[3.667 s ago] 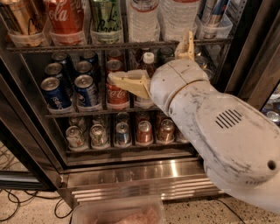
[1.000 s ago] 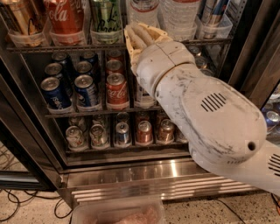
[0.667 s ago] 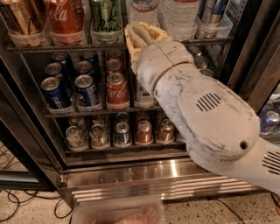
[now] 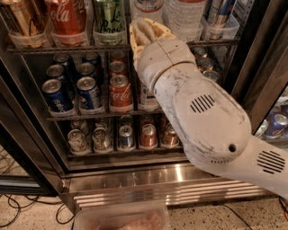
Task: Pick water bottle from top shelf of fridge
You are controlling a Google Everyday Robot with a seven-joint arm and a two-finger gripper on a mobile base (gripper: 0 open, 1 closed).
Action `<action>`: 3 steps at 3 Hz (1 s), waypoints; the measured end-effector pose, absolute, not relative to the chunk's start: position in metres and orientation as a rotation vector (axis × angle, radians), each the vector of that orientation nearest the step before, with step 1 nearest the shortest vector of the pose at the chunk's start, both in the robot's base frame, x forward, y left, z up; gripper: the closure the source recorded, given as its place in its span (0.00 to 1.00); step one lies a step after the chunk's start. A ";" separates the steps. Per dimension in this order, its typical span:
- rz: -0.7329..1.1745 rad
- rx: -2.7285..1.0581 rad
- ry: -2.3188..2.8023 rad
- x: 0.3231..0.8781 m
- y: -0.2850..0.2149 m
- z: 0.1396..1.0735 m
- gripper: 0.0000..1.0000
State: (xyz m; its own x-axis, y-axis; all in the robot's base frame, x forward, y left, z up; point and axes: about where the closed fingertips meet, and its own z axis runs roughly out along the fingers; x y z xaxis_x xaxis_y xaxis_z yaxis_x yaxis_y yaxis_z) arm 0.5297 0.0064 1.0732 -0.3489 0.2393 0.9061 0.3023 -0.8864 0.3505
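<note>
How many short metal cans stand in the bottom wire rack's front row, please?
5, left to right: silver, silver, blue, reddish, reddish. The white arm may hide more; the beige gripper is at the top shelf.

a shop or break room: stocked drinks fridge (image 4: 135,176), gripper (image 4: 146,28) at its top shelf (image 4: 67,47).

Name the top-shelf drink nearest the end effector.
The white-labelled clear plastic water bottle, above the cream end effector at the top shelf edge; cans and the wider clear bottle flank it.
</note>
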 end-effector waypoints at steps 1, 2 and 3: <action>-2.491 -1.773 -0.717 0.533 0.003 1.079 1.00; -2.491 -1.773 -0.717 0.533 0.003 1.079 1.00; -2.514 -1.764 -0.726 0.537 0.005 1.081 1.00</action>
